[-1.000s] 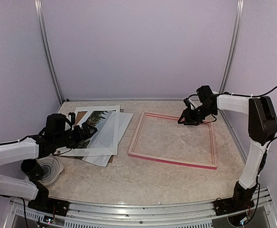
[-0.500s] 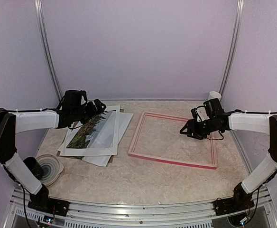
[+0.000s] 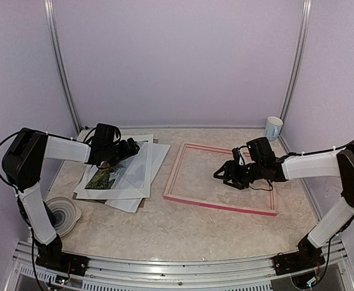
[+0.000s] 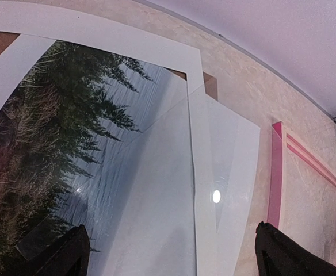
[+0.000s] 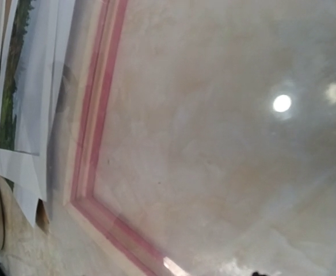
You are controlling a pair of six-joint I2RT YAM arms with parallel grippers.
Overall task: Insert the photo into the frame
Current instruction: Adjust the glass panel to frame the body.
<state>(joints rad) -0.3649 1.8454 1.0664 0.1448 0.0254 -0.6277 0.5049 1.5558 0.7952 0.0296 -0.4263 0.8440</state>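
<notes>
The photo (image 3: 104, 177), dark trees beside water, lies face up inside a white mat (image 3: 145, 159) on a pile of sheets at the left. In the left wrist view the photo (image 4: 70, 144) fills the left side. My left gripper (image 3: 130, 147) hovers over the photo. Its jaws are wide open (image 4: 176, 259) with nothing between them. The pink-red frame (image 3: 219, 206) lies flat at centre right. My right gripper (image 3: 221, 176) hangs low over the bare table inside the frame (image 5: 96, 115), jaws apart and holding nothing.
Loose white sheets (image 3: 128, 203) and a brown backing board (image 4: 210, 85) lie under the mat. A white mug (image 3: 273, 128) stands at the back right corner. A round pale dish (image 3: 62, 215) sits near the left arm's base. Purple walls close in three sides.
My left arm swung farther back over the pile. My right gripper moved from the frame's far right corner towards the middle of the frame, and its jaws widened.
</notes>
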